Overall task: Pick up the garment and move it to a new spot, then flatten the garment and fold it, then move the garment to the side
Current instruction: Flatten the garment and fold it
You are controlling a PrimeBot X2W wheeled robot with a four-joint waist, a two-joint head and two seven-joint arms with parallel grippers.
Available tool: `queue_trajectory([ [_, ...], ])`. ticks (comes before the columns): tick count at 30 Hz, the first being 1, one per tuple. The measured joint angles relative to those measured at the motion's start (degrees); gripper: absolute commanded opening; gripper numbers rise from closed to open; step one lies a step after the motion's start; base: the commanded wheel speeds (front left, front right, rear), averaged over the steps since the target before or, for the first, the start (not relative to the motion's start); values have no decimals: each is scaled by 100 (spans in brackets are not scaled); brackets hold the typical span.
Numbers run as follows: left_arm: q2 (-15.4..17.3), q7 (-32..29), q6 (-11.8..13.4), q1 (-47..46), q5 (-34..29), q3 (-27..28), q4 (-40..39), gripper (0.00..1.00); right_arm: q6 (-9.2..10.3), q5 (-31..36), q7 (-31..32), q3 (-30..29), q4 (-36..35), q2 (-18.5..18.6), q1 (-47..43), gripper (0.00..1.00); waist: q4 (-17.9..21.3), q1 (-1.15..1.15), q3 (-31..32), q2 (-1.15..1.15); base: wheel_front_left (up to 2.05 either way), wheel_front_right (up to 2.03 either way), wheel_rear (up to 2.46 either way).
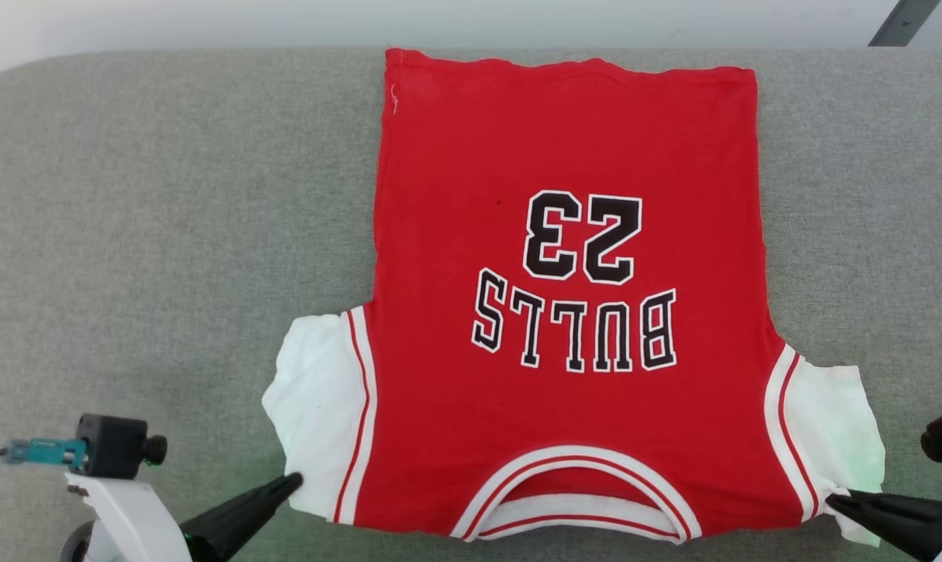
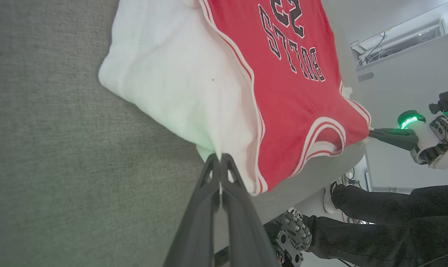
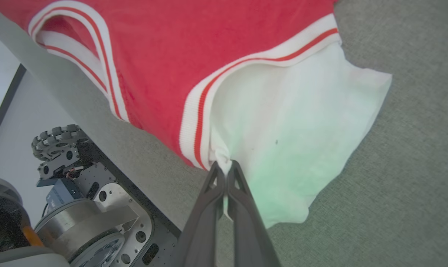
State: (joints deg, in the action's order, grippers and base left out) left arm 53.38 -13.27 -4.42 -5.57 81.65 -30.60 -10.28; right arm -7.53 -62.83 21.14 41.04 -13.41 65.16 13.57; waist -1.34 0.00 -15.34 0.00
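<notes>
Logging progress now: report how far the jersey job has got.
Done: the garment lies spread flat, print up, on the grey surface. In hand: left end effector and right end effector each pinch its near edge. Left: no fold shows yet, nor the move aside.

White forearms (image 1: pixel 127 515) end in tapering black jaws.

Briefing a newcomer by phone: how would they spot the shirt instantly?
On the broad grey fabric surface lies a flat red soft-fabric jersey, collar nearest the robot. White sleeves, pinched by the dark left gripper and right gripper, and black "BULLS 23" lettering mark it.
</notes>
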Motion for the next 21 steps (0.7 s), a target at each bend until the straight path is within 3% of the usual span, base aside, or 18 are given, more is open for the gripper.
queue_trajectory([
  [4, -89, 49, 78, 31, -53, -53, -101, 0, 0, 201, 191, -478, -77, -256, -361, 0, 10, 0, 15, 0, 0, 0, 0],
  [10, -711, 35, 136, -344, -191, -282, 503, 0, 0, 901, 679, -761, 181, -922, -493, 0, 9, 0, 18, 0, 0, 0, 0],
  [13, -1080, 4, 87, -560, -238, -453, 976, 0, 0, 1032, 820, -750, 478, -1386, -480, 0, 22, 0, 10, 0, 0, 0, 0],
  [16, -1248, -35, 99, -733, -539, -673, 1539, 0, 0, 982, 896, -748, 872, -1789, -465, 0, 45, 0, 4, 0, 0, 0, 0],
  [21, -1514, -9, 30, -920, -798, -894, 2119, 0, -8, 1335, 855, -608, 1376, -2042, -275, 0, 72, 0, 13, 0, 0, 0, 0],
])
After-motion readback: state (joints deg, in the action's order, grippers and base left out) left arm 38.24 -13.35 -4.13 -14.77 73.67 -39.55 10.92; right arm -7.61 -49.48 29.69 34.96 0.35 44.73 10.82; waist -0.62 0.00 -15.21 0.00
